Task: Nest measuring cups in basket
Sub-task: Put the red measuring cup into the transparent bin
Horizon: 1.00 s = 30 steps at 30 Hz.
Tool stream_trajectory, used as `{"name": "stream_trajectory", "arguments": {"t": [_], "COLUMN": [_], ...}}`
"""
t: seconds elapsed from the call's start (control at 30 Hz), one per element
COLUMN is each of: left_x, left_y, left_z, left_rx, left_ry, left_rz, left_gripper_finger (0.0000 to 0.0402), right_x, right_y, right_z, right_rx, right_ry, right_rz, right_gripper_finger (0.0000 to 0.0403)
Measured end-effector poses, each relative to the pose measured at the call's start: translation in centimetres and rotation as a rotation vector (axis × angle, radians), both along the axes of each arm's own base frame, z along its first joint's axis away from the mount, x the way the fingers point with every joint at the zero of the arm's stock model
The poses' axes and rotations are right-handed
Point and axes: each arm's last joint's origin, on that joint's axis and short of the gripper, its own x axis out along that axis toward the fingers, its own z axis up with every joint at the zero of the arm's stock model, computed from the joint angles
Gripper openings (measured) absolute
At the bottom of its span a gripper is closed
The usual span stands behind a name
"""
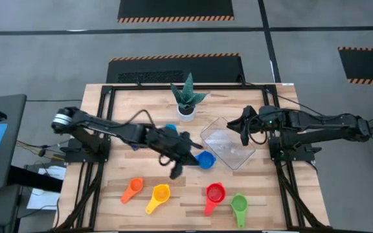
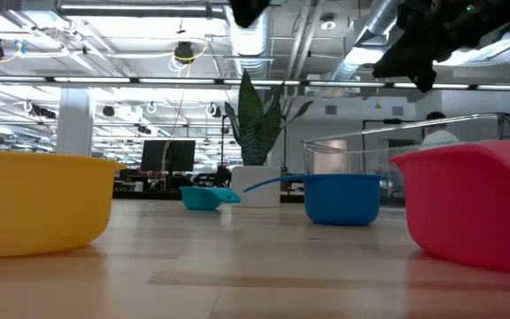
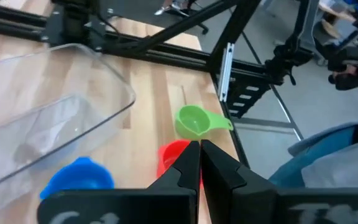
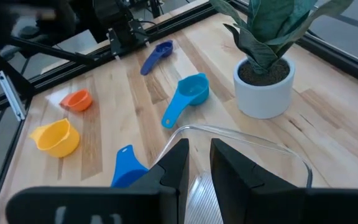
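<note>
My left gripper (image 1: 176,167) (image 3: 199,163) is shut and hangs above the table's middle, just left of the blue cup (image 1: 205,159) (image 3: 78,178). The clear basket (image 1: 229,144) (image 4: 241,140) stands right of that cup. My right gripper (image 1: 241,127) (image 4: 199,163) hovers over the basket's far part, fingers a little apart. Orange (image 1: 132,189), yellow (image 1: 158,197), red (image 1: 214,195) and green (image 1: 239,207) cups sit in a row by the near edge. The light blue cup (image 4: 188,93) and dark blue cup (image 4: 156,57) lie farther back.
A white pot with a spiky plant (image 1: 187,102) (image 4: 264,84) stands at the far edge, behind the basket. In the low view both grippers hang well above the table top. Bare wood lies between the cup row and the basket.
</note>
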Motion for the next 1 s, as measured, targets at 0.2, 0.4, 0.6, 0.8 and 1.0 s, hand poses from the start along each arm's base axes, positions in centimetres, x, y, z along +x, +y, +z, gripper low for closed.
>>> {"name": "stream_trajectory", "arguments": {"t": [0.2,0.4,0.6,0.8,1.0], "left_x": [3.8,6.8,8.9,10.4,11.4], "left_y": [-1.6,-2.9,-5.5,-8.5,-9.1], "left_z": [-1.3,-3.4,-6.6,-9.5,-12.4], "left_rx": [0.047,0.088,0.080,0.107,0.140], "left_ry": [0.005,0.023,0.086,0.119,0.164], "left_rz": [-0.027,-0.064,-0.109,-0.126,-0.085], "left_gripper_finger": [0.0000,0.0000,0.0000,0.0000,0.0000], "right_x": [0.0,0.0,0.0,0.0,0.0], "right_y": [0.0,0.0,0.0,0.0,0.0], "right_z": [0.0,0.0,0.0,0.0,0.0], "right_rx": [0.000,-0.001,-0.001,0.000,0.000], "right_ry": [-0.001,-0.001,-0.001,-0.001,0.000], "right_rz": [0.000,-0.001,-0.003,-0.004,-0.003], "right_gripper_finger": [0.0092,0.0092,0.0092,0.0092,0.0092]}}
